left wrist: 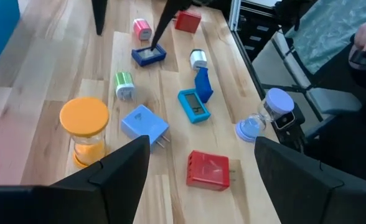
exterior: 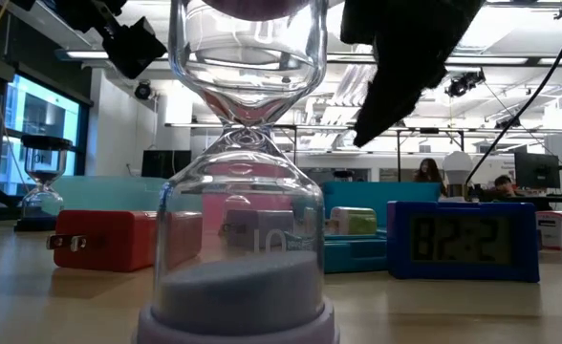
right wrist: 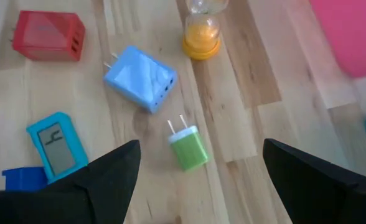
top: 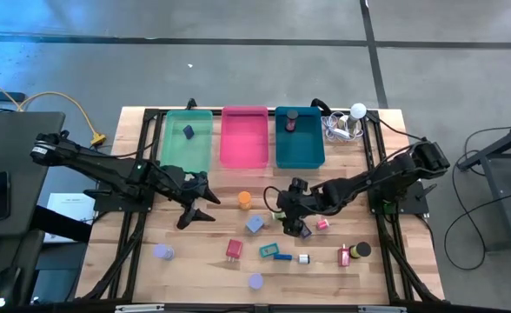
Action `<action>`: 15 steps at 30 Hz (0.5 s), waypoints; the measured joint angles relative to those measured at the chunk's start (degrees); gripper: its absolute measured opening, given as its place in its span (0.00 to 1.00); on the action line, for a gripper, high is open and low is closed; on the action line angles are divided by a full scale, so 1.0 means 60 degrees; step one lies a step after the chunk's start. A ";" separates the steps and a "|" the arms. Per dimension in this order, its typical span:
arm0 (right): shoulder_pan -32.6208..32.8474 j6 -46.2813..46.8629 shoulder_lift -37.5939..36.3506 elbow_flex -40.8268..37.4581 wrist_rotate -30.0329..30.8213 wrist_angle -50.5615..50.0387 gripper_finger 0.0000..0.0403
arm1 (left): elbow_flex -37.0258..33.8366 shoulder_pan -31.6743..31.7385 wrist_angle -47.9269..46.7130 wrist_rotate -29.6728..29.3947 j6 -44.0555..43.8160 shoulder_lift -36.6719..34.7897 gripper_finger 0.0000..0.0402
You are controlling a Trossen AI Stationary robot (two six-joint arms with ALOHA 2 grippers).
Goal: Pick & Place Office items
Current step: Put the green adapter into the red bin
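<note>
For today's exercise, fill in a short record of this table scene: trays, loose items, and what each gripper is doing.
trays: green tray, pink tray, teal tray in a row along the far edge
in trays: one dark item in the green, one in the teal
loose items: orange hourglass, blue charger, red charger, green charger
left gripper: open, empty
right gripper: open, above green charger

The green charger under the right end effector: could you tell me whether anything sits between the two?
Nothing visible does. In the right wrist view the green charger lies on bare wood between the open fingers of the right end effector. The blue charger and the orange hourglass lie beyond it.
</note>
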 joint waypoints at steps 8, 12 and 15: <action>0.0032 -0.0485 0.0004 -0.1076 0.0031 0.1784 0.81 | 0.0000 -0.0081 -0.0001 0.0003 0.0000 -0.0004 0.71; 0.0047 -0.1205 0.0004 -0.1459 0.0023 0.2231 0.81 | 0.0000 -0.0081 0.0012 0.0004 0.0000 -0.0004 0.71; 0.0040 -0.1199 0.0004 -0.1683 0.0039 0.2269 0.81 | 0.0000 -0.0079 0.0059 0.0004 0.0001 -0.0007 0.71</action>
